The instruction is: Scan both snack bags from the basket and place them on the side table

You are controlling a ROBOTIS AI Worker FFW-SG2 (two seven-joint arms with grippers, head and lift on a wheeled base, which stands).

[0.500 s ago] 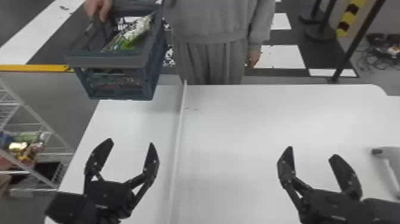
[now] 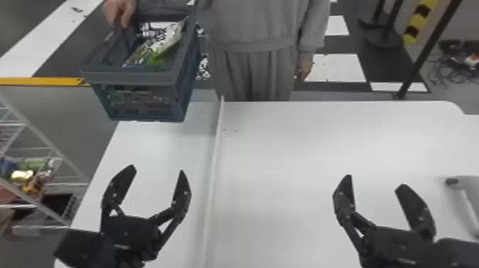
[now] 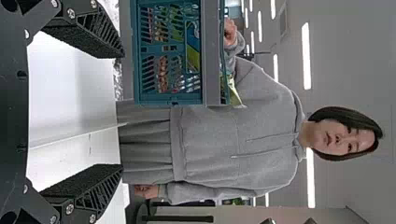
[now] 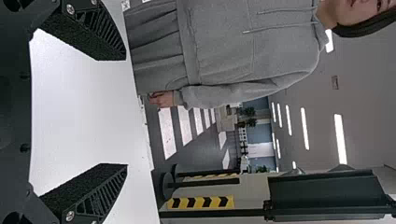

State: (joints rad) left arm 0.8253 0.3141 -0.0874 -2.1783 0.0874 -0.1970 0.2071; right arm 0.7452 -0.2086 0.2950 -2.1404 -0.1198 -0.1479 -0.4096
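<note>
The head view is showing the blue-grey basket [image 2: 130, 76] hanging from a person's hand [image 2: 124, 12] by the far left corner of the white table [image 2: 320, 149], with a green-and-white snack bag [image 2: 160, 51] leaning up out of its open top. Reddish packaging [image 2: 139, 99] is showing through the lattice side below; which piece is counting as the second bag I cannot tell. What has just been changing is small: the basket is sitting slightly lower in the head view than half a second ago, as if the person is lowering it, while both grippers are keeping their places. Its base is staying clear of the tabletop. Nearer the robot than the basket, the left gripper [image 2: 158, 168] is waiting with its fingers spread and nothing between them. To the basket's right, a thin white strip [image 2: 214, 153] is running along the table; farther right and nearer the robot, the right gripper [image 2: 375, 180] is also gaping, holding nothing. Beyond that, a grey-white device [image 2: 467, 181], possibly the scanner, is lying at the edge. For the task, scanning is probably still waiting on the basket's settling within the left arm's reach.
</note>
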